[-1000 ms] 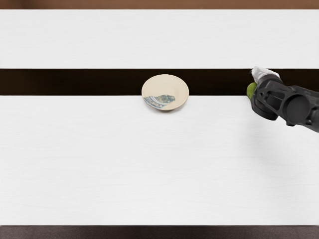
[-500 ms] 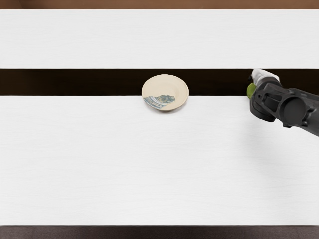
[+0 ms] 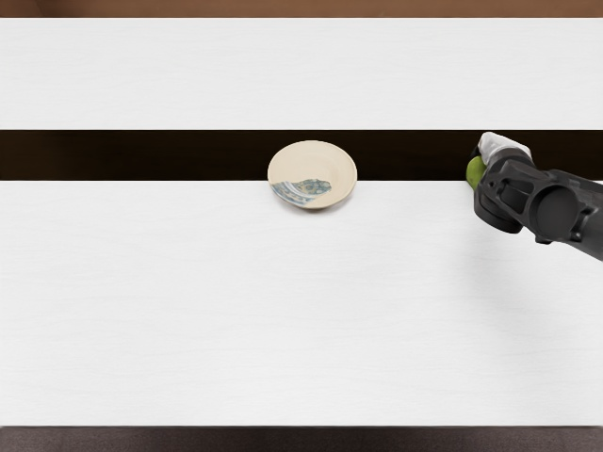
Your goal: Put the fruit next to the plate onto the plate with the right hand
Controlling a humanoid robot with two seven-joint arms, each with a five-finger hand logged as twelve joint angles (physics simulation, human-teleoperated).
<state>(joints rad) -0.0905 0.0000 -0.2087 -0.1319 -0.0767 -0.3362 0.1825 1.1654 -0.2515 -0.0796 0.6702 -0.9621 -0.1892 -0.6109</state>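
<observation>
A cream plate (image 3: 313, 162) with a blue-grey patch on its near side sits at the far edge of the near tabletop, around the middle of the view. A green fruit (image 3: 474, 169) lies well to its right on the same edge, and only a sliver of it shows. My right hand (image 3: 492, 160) comes in from the right edge and covers the fruit, its dark wrist facing me and a white part on top. The wrist hides how the hand meets the fruit. The left arm is out of sight.
A dark gap (image 3: 141, 155) runs across the view between the near white tabletop (image 3: 283, 301) and a second white surface (image 3: 283, 75) behind it. The plate and the fruit lie right at this gap's edge.
The right hand and wrist have shifted a little to the right and down over the fruit. The fruit and the plate have stayed where they were.
</observation>
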